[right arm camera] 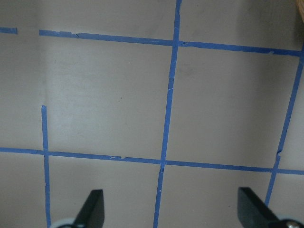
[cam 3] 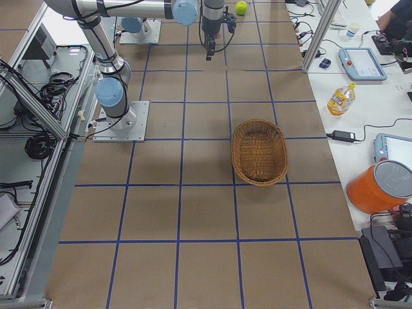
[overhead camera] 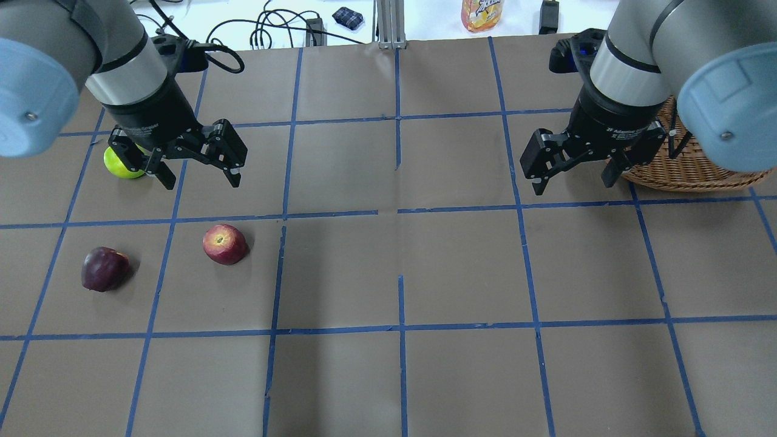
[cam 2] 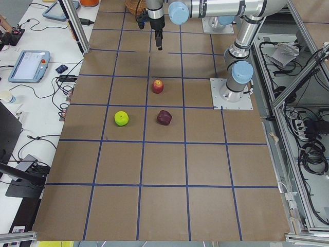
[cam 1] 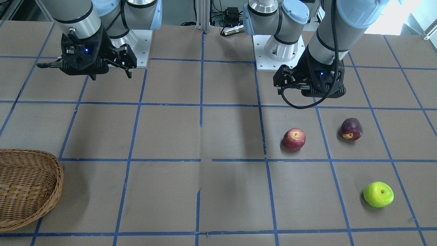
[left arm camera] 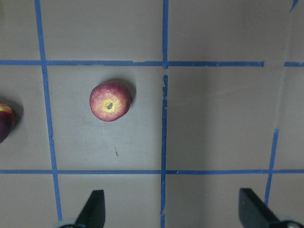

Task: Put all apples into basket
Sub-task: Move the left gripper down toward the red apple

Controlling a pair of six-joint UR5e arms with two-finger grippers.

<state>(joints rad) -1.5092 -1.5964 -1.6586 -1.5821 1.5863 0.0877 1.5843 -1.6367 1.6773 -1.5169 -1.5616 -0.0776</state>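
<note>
Three apples lie on the table's left half. The red apple [overhead camera: 224, 244] [left arm camera: 109, 101] sits nearest the middle, the maroon apple [overhead camera: 105, 269] [cam 1: 351, 129] to its left. The green apple [cam 1: 378, 194] [overhead camera: 121, 165] lies farther out, half hidden in the overhead view behind my left wrist. My left gripper [overhead camera: 200, 181] [left arm camera: 171, 206] hangs open and empty above the table, a little short of the red apple. The wicker basket [cam 1: 27, 188] [cam 3: 259, 151] rests at the far right. My right gripper [overhead camera: 573, 184] [right arm camera: 171, 206] hovers open and empty just left of the basket's rim [overhead camera: 686, 176].
Blue tape lines [overhead camera: 399, 212] divide the brown table into squares. The arm bases [cam 1: 273, 51] stand at the robot's edge. Beyond the far edge are cables [overhead camera: 273, 30] and an orange bottle [overhead camera: 482, 13]; tablets [cam 3: 362, 63] lie on the side bench.
</note>
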